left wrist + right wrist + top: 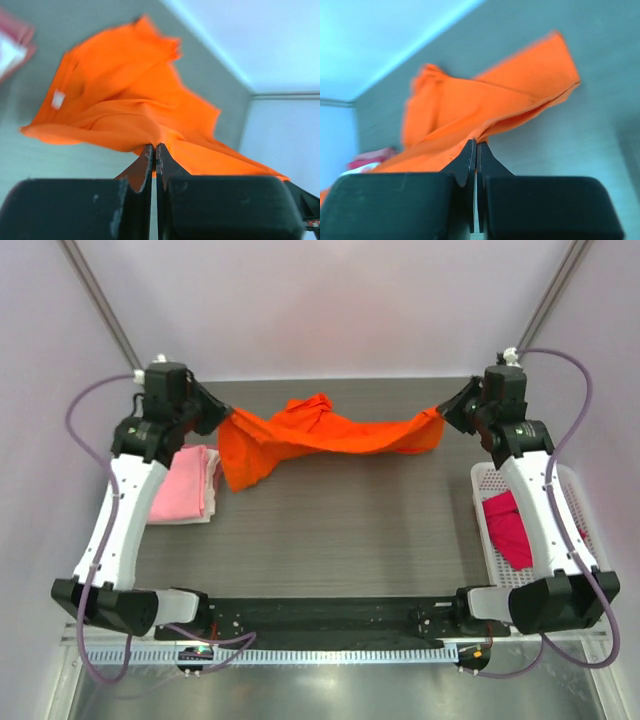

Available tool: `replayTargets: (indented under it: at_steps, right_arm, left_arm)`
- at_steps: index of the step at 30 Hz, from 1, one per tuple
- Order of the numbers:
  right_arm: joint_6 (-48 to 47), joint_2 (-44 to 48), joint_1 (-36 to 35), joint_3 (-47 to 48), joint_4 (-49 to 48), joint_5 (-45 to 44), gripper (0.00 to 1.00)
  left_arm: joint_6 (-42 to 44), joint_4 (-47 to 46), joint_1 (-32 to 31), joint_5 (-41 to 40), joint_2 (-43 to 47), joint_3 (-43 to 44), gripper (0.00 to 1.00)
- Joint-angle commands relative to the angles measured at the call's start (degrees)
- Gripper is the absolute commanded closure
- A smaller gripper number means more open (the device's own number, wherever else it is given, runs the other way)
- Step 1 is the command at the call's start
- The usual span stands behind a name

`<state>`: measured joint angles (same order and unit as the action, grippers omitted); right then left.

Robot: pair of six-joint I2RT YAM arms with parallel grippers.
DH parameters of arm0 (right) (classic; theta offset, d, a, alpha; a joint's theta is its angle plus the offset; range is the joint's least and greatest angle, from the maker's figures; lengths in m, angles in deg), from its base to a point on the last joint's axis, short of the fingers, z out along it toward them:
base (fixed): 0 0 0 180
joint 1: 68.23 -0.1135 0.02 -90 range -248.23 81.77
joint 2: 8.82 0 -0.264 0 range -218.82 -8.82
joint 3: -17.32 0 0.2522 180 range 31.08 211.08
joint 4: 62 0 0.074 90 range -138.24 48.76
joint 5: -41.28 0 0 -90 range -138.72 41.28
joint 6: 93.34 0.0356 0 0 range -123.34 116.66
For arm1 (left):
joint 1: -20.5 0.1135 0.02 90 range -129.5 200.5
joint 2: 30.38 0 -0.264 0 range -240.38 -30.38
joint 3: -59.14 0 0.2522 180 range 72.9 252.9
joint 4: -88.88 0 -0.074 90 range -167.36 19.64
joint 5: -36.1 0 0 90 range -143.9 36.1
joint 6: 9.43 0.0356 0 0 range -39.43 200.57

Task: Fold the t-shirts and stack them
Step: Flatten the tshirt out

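Note:
The bright orange t-shirt (320, 435) hangs stretched between both grippers above the far part of the table. My left gripper (226, 418) is shut on its left edge; in the left wrist view the jaws (154, 148) pinch the orange cloth (125, 110). My right gripper (441, 410) is shut on its right edge; in the right wrist view the jaws (475, 144) pinch the cloth (485, 105). A folded light pink t-shirt (186, 485) lies at the left, with white cloth showing under it. A magenta t-shirt (508, 525) lies in the basket.
The white lattice basket (482, 483) stands at the right edge of the dark table (340, 530), partly under my right arm. The arm bases sit along the near edge. White walls close in the back and sides.

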<state>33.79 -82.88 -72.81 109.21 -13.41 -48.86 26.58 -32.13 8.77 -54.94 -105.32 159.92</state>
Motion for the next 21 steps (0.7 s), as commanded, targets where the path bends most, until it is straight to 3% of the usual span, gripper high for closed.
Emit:
replayTargets:
  at_steps: [1, 10, 17, 21]
  right_arm:
    - [-4.07, 5.67, -0.17, 8.34, 2.52, 8.22, 0.99]
    - [-4.34, 21.14, -0.17, 20.65, 5.60, 8.50, 0.99]
    - [-5.75, 22.56, -0.17, 34.26, 11.66, 2.34, 0.99]
    - [-5.05, 19.31, -0.17, 33.15, 13.95, 2.43, 0.99]
  left_arm:
    - [5.65, 6.53, 0.39, -0.80, 4.17, 13.33, 1.00]
    - [7.76, -1.99, 0.39, -2.48, 22.80, 25.20, 1.00]
    - [8.65, 0.82, 0.30, -5.82, 18.00, 41.97, 1.00]
    - [7.86, -0.31, 0.30, -5.82, 13.86, 40.61, 1.00]
